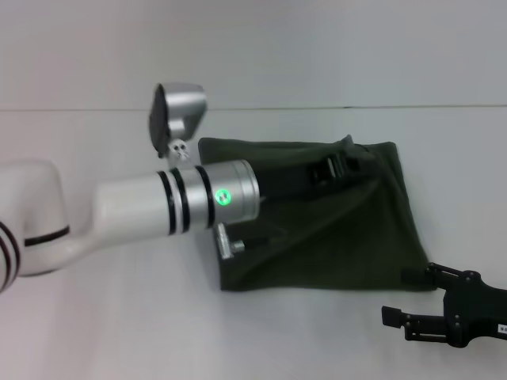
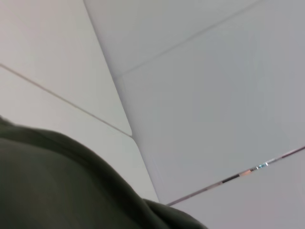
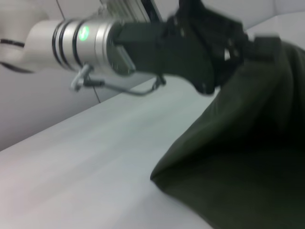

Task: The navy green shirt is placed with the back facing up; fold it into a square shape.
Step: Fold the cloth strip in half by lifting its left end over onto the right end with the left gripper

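The left gripper (image 1: pixel 346 162) lifts a fold of the navy green shirt (image 1: pixel 333 237), fingers clamped on cloth, apparently to carry it across; the shirt lies mid-worktop (image 1: pixel 119 332); the right gripper (image 1: pixel 396 318) waits near edge, fingers apart.

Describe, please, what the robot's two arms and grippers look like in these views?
The left arm is glossy white with black bands, ending in a silver cuff carrying a green light and a thin grey cable. The left gripper is black and blocky. The right gripper is matte black with angular links and a small white label.
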### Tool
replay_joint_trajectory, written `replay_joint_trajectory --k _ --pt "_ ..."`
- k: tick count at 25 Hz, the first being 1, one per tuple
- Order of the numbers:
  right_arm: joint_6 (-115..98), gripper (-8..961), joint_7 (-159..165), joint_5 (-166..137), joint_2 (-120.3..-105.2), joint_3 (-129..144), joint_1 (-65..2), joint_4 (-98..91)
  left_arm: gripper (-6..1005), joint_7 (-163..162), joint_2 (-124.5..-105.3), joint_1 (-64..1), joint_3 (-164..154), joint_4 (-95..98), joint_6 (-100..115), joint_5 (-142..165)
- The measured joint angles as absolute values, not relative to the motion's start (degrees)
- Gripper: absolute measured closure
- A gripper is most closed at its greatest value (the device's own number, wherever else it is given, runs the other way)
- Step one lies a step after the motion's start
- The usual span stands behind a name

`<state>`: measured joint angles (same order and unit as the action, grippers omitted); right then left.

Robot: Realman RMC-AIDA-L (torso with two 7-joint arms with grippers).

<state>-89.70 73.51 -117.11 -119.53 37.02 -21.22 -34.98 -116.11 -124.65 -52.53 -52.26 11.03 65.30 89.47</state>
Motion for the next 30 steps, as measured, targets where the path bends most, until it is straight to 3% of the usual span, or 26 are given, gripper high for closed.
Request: replay_joint_trajectory --k 18,28,30 --pt "-89.3 9 73.6 -117.2 -119.53 37.2 -22.0 -35.0 942 -111.9 -124.73 -55.1 -52.0 3.1 67.5 83.8" --pt "-89.2 9 73.6 -117.3 -119.53 37.3 -22.6 -35.1 936 -104.8 -124.71 -52.1 -46.2 0.3 73.6 83.7" --pt "-89.2 8 73.6 -117.4 -119.52 37.1 -22.4 -35.3 869 -104.6 -124.71 -51.5 -45.6 0.2 74.8 83.7"
